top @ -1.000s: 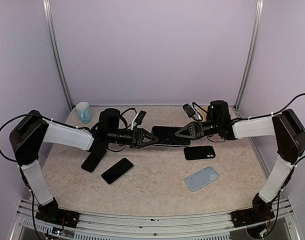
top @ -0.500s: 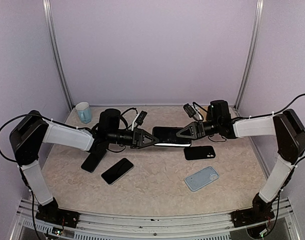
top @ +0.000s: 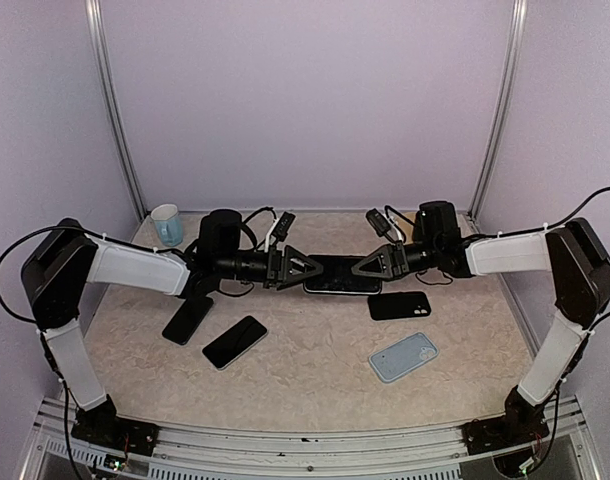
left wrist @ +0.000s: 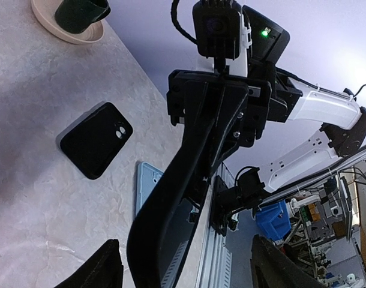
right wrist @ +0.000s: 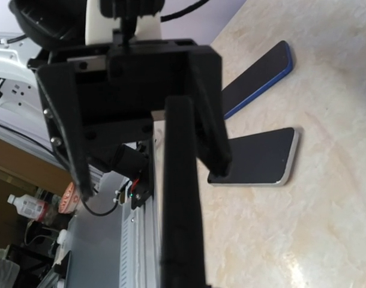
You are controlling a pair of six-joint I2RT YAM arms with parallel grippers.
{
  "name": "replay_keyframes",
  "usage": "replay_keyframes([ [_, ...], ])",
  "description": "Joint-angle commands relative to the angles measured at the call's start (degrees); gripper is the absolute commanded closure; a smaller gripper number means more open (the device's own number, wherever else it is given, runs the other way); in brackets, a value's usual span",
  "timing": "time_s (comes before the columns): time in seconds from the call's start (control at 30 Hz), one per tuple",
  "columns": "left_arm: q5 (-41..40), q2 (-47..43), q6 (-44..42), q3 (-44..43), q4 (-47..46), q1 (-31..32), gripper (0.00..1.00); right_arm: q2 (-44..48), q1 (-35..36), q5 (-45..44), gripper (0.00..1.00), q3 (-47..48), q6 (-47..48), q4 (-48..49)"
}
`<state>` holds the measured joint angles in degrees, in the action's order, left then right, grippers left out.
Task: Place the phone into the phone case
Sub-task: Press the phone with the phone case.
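Black phone (top: 337, 272) hangs over the far middle of the table (top: 315, 385), its right end pinched in the closed right gripper (top: 360, 267). The left gripper (top: 310, 270) stands at its left end, 2 fingers spread wide, clear of it. A black phone case (top: 399, 305) lies flat just near-right.

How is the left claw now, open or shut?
Open. In the left wrist view the left gripper has its fingers wide apart, with clear gaps to the black phone between them.
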<state>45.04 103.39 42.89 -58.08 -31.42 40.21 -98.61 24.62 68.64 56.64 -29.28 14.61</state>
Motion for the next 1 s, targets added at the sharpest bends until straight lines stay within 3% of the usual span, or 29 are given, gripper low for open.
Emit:
replay_keyframes([
  [0.0, 1.61, 2.89, -1.19, -2.55, -1.19, -0.06, 0.29, 2.52, 0.00, 3.17, 1.00, 0.42, -1.27, 3.48],
  [0.2, 3.89, 4.68, -0.21, -3.70, -3.24, 0.35, 0.51, 2.72, -0.01, 3.59, 1.00, -0.20, -1.89, 4.21],
  [0.43, 5.90, 4.54, 1.31, -3.98, -5.31, 0.57, 0.99, 2.23, -0.01, 3.27, 1.00, -0.12, -1.75, 4.66],
  [0.77, 6.20, 2.29, 2.41, -2.11, -9.52, 0.66, 1.00, 1.10, -0.25, 3.69, 1.00, -0.10, -2.01, 5.48],
  [0.97, 5.34, 2.43, 4.52, -1.51, -13.19, 1.18, 1.00, 1.85, -0.88, 3.43, 0.77, 0.16, -2.20, 4.55],
])
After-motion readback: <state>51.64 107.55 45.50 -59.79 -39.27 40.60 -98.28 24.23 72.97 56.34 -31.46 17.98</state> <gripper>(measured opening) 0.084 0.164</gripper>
